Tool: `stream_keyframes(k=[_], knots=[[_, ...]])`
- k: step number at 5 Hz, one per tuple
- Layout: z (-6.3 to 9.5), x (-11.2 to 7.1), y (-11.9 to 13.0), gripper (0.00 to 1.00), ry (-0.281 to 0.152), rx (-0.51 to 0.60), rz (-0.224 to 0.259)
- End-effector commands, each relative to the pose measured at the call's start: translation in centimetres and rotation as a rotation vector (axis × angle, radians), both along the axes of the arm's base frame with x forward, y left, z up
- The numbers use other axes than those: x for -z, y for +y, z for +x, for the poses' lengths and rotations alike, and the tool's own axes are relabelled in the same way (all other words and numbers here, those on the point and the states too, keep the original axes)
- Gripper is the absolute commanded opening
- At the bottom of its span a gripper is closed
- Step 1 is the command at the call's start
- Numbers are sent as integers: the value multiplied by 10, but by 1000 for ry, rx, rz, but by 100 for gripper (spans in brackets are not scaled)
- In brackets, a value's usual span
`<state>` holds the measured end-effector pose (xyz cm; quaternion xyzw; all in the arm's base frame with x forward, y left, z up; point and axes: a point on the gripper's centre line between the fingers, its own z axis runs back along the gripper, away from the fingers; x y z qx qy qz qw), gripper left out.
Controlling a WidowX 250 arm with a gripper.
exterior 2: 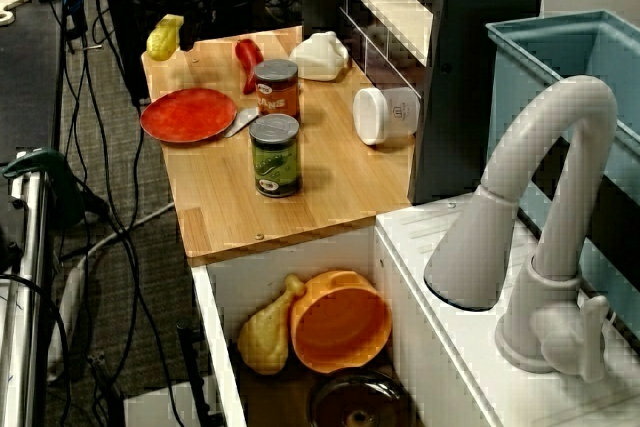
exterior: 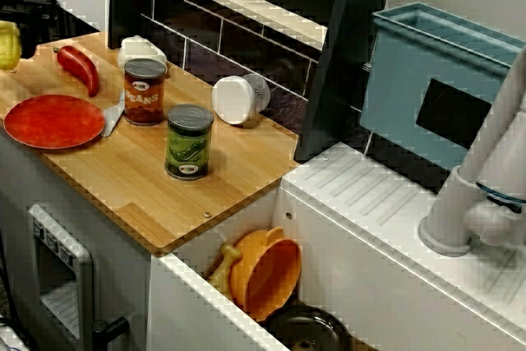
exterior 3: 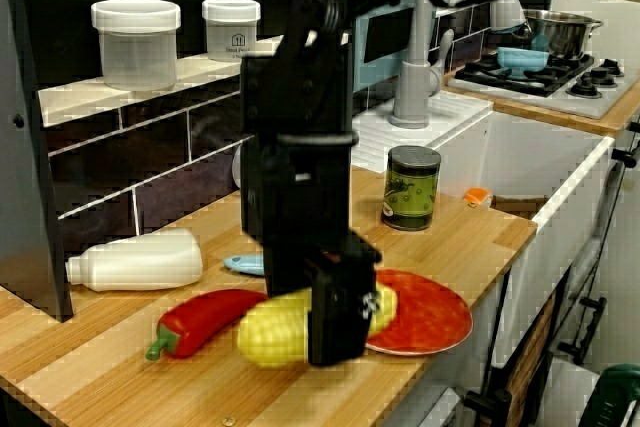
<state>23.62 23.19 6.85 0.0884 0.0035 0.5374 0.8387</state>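
The black gripper point(exterior 3: 335, 327) has the yellow corn point(exterior 3: 272, 332) pinched tight between its fingers, so the grabbing part looks done. The corn is at the end of the wooden counter point(exterior 3: 480, 237), beside the red pepper point(exterior 3: 205, 319) and near the red plate point(exterior 3: 430, 315), but not lying on it. The arm stands straight up with the gripper pointing down.

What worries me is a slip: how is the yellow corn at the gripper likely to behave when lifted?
The corn looks like moulded plastic, so it is probably stiff and light. Its bumpy kernels should help the gripper hold it. It juts out on both sides of the grip, so it may pivot, and its rounded body would likely roll on the counter.
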Motion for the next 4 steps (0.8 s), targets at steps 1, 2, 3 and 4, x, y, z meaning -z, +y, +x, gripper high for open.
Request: stream_keyframes(k=[1,2,3,4], knots=[[-11,18,46,0,-71,-36,-7],[-11,24,44,0,-68,-37,1],[-6,30,39,0,-63,-52,4],[-2,34,34,0,-54,-64,5]])
